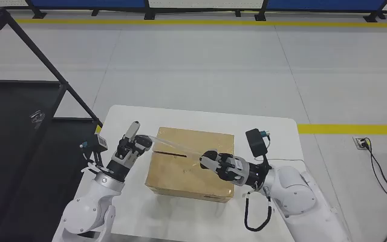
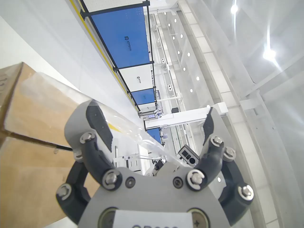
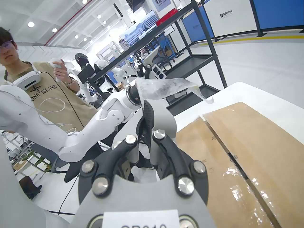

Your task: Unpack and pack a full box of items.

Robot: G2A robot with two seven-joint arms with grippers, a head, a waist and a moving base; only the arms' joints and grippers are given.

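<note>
**Position.** We find the box point(image 1: 175, 178) at the centre of the top view, standing on the white counter point(image 1: 199, 118). Both top flaps are down and meet at a seam point(image 3: 220, 143). A clear tape strip point(image 1: 175, 146) spans the air above the box top, from the left hand point(image 1: 138, 137) at centre left of the frame to the right hand point(image 1: 207, 160) just right of centre.

**Left hand.** Released. Its jaws stand wide apart in the left wrist view. The strip lies against one pad point(image 2: 98, 125) and runs on toward the palm, so it appears to cling there rather than be gripped.

**Right hand.** Clenched on the other end of the strip, which is bunched into a wad at the fingertips in the upper middle of the right wrist view. A patch of glossy film point(image 3: 237, 179) sits on the seam at the lower right of that view.

**Stage.** We judge that unpacking is at its opening step: the seal is largely off and the flaps are not yet lifted.

**Handling.**
- **Strip:** We expect it to be almost weightless, limp and tacky on one face. It will likely fold onto itself and stick to rubber pads, so simply letting go may not shed it. The wad is the firmest hold.
- **Box:** The cardboard should be stiff at the walls but springy at the flaps. Each flap is best taken at its free edge along the seam.
- **Weight:** We cannot confirm it. If the box is full, as the task says, it should stay put under a light pull.
</note>
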